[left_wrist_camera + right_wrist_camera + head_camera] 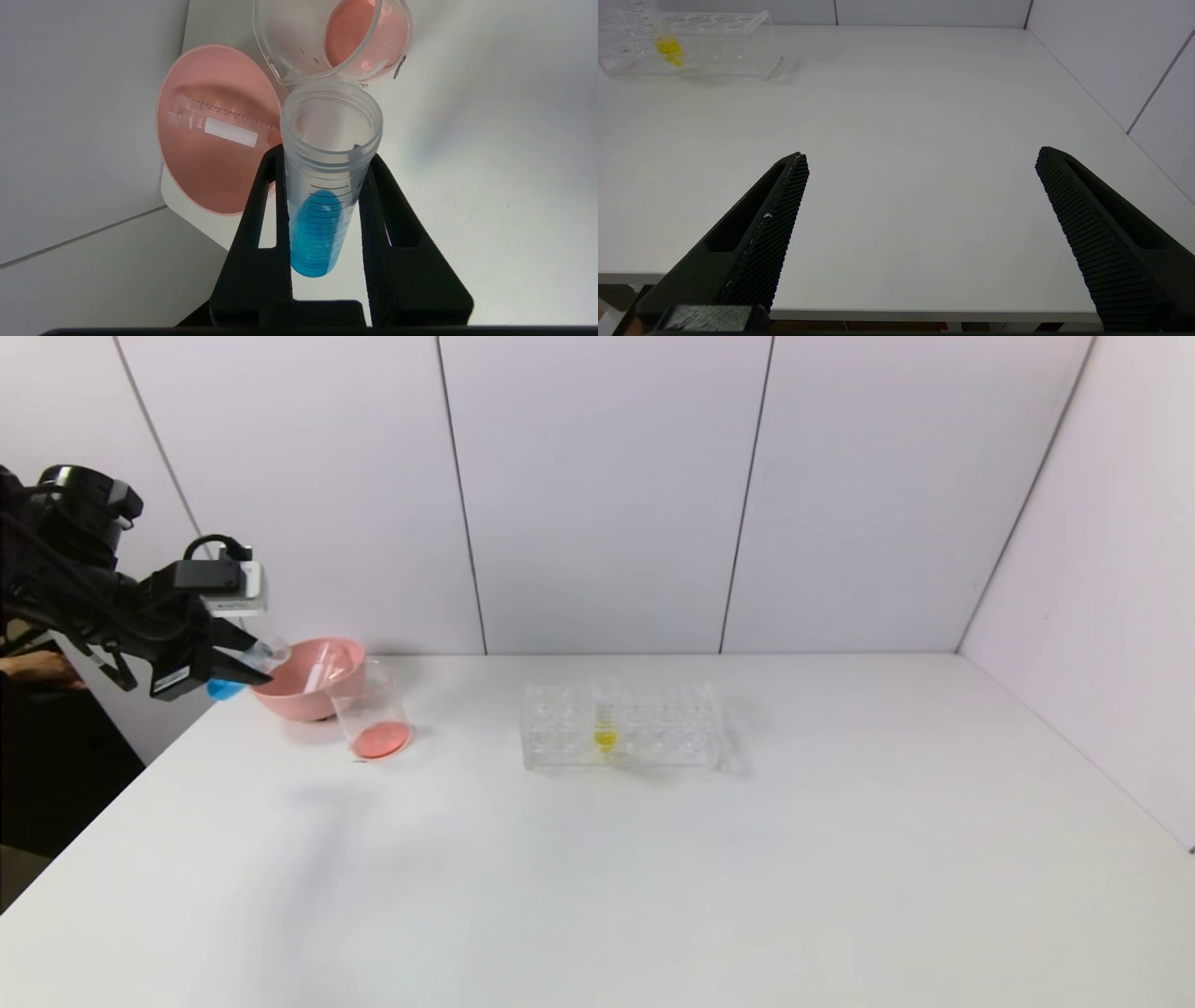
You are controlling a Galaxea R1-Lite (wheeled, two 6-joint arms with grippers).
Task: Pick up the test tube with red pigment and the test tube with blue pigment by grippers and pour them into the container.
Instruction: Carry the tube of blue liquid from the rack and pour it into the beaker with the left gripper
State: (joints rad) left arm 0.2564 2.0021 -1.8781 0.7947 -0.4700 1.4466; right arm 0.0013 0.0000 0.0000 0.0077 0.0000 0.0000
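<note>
In the head view, the left gripper point(245, 665) is seen at the left edge of the frame, closed on the test tube with blue pigment point(245, 670), whose blue end shows below the fingers while its open mouth is turned toward the pink bowl point(303, 695). The container point(375, 714) is seen upright just beside the bowl, with red liquid in its base. A clear tube rack point(621, 726) with a yellow-filled tube point(605, 733) is placed at mid-frame on the white table point(653, 877).

In the left wrist view, the blue tube point(327, 186) is clamped between both black fingers point(261, 242) at centre. The beaker point(331, 39) is shown at the top centre, just beyond the tube's mouth. An emptied graduated tube point(219, 125) is seen lying inside the bowl point(201, 186).

In the right wrist view, the right gripper point(922, 161) is held wide open with nothing between its fingers, above the table's near edge; the rack point(691, 46) is seen at upper left.
</note>
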